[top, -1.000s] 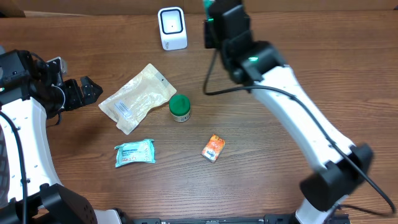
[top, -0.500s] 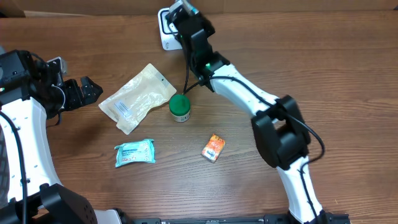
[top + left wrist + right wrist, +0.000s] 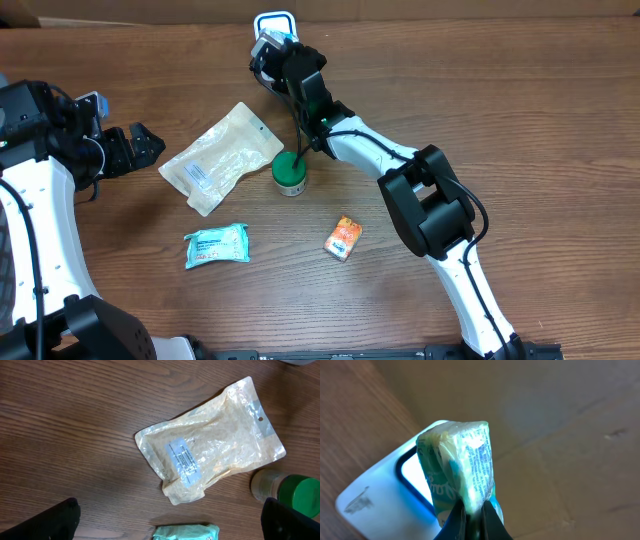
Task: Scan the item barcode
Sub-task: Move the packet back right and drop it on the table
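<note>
1. At the far edge of the wooden table (image 3: 520, 120), a little left of centre, the right gripper (image 3: 472, 524) is clamped on a small wrapped packet (image 3: 457, 470), with its two fingers pinching the packet's lower end.
2. That packet is the item for scanning. It is white and teal with fine print down one face, and it stands upright in the grip just in front of the barcode scanner (image 3: 375, 490).
3. The scanner is a white stand-up unit with a pale window edged in dark blue. From overhead only its top rim shows, beyond the gripper. Whether the packet touches the window cannot be told.
4. Behind the scanner, the right wrist view shows a plain brown cardboard wall (image 3: 560, 435).
5. Far to the left, the left gripper (image 3: 150, 145) hangs over the table with its jaws spread wide and nothing between them.
6. Just right of it a tan plastic pouch (image 3: 210, 460) with a white label lies flat, apart from the fingers.
7. A green-lidded jar (image 3: 290, 172) stands upright just beside the pouch's right corner.
8. Nearer, a teal wipes pack (image 3: 216, 245) lies flat. An orange carton (image 3: 342, 238) lies to its right, well apart from it.
</note>
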Motion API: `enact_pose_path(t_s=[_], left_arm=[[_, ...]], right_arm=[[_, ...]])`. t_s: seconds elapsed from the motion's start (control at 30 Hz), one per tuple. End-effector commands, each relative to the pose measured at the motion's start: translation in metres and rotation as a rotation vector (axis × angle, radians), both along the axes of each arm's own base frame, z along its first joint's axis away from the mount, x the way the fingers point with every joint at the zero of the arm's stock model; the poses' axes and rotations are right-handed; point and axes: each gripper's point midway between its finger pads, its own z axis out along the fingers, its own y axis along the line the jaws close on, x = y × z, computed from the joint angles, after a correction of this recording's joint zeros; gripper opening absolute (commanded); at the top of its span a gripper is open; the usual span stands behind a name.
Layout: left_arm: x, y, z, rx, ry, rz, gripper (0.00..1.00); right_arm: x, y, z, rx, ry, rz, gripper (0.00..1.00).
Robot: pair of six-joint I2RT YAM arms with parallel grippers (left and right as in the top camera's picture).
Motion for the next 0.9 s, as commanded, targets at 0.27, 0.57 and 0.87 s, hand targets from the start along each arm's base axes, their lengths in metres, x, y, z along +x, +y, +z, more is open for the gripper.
enact_pose_path(t_s=[0.27, 0.57, 0.87], left_arm=[[0.000, -0.004, 0.003, -0.006, -0.011, -0.001, 1.00], [0.000, -0.004, 0.003, -0.006, -0.011, -0.001, 0.99], [0.000, -0.004, 0.004, -0.006, -0.011, -0.001, 1.00]], right_arm=[[0.000, 0.013, 0.007, -0.031, -0.058, 0.058, 0.04], [-0.002, 0.011, 0.043, 0.039, -0.110, 0.008, 0.04], [-0.031, -0.008, 0.149, 0.316, -0.036, -0.040, 0.04]])
